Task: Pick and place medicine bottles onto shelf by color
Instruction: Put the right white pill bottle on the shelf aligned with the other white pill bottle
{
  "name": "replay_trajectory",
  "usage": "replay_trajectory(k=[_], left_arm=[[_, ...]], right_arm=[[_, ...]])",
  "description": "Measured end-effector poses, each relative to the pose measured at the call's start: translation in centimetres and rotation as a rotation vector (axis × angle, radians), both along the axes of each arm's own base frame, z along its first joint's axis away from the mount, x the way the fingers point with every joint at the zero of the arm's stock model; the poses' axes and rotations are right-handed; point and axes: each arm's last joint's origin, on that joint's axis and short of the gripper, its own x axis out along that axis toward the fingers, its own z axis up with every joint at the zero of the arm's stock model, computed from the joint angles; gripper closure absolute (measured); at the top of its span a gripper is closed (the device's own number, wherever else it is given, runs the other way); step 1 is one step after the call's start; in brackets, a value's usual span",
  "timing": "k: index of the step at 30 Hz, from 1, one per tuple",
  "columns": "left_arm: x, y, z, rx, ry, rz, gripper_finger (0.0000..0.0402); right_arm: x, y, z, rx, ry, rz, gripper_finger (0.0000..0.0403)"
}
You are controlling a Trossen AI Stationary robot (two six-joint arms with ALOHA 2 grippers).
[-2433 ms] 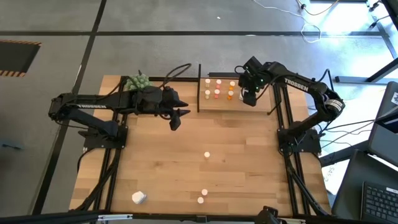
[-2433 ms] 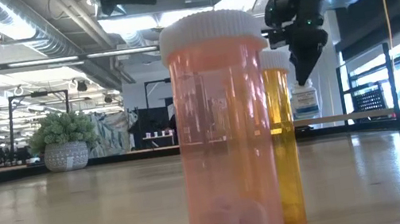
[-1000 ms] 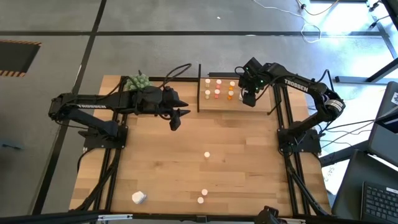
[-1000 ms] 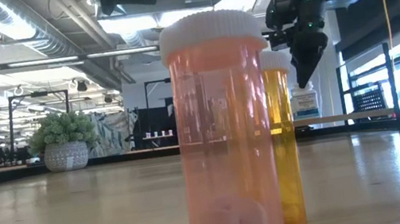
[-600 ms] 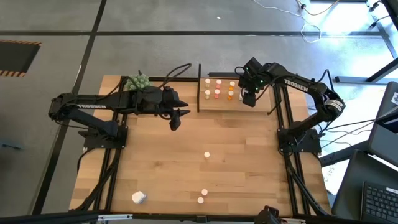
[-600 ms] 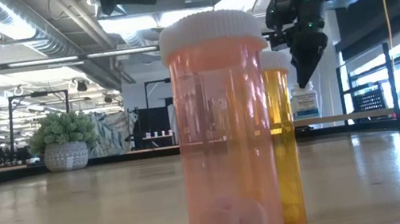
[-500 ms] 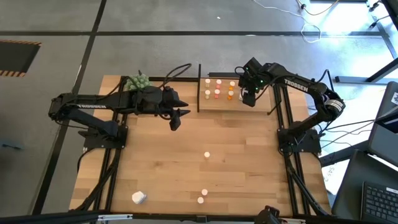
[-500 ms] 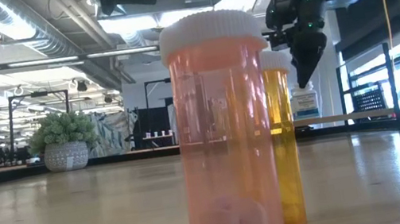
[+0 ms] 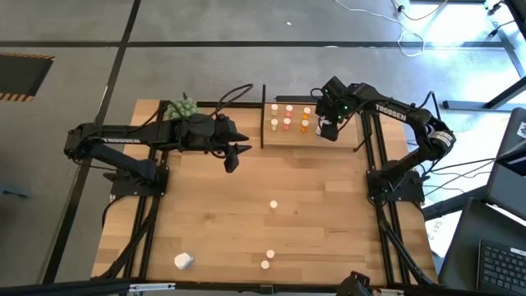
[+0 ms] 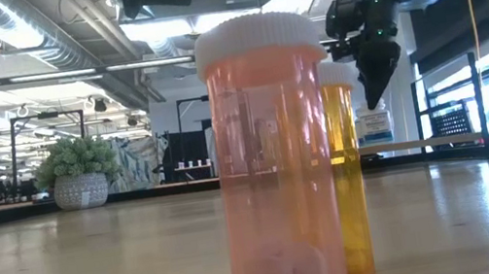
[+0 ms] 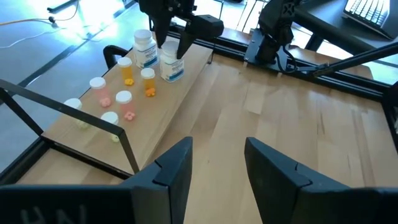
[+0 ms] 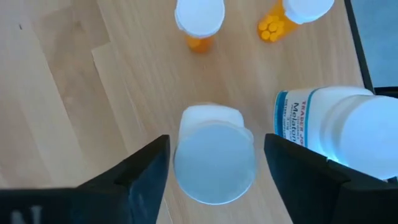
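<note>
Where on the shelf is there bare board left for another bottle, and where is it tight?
Bare board lies along the shelf front edge, toward the table. It is tight at the white bottles, where the right gripper hangs with open fingers. The orange bottles and pink bottles fill the back rows.

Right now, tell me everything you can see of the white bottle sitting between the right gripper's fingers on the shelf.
The white bottle is a squat, opaque, plastic-looking container with a round white cap, and in the left wrist view a blue-and-white label. It stands upright on the shelf, its base on the light-wood board. A second white labelled bottle stands close beside it, with two orange bottles farther along. The right gripper straddles it from above, fingers spread on either side with a gap showing, so nothing grips it.
</note>
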Motion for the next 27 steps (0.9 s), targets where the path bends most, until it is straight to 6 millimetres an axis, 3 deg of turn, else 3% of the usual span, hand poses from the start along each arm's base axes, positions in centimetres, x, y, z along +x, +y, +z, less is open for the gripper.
replay_trajectory(k=[7,18,22,27], left_arm=[[0.0,0.0,0.0,0.0,0.0,0.0,0.026],[0.0,0.0,0.0,0.0,0.0,0.0,0.026],[0.0,0.0,0.0,0.0,0.0,0.0,0.026],[0.0,0.0,0.0,0.0,0.0,0.0,0.026]], right_arm=[[0.2,-0.3,0.7,-0.039,0.002,-0.023,0.013],[0.5,-0.7,5.1,-0.078,-0.031,-0.07,0.013],[0.5,0.2,6.4,0.001,-0.03,-0.143,0.013],[1.5,2.3,5.5,0.105,-0.014,-0.132,0.013]])
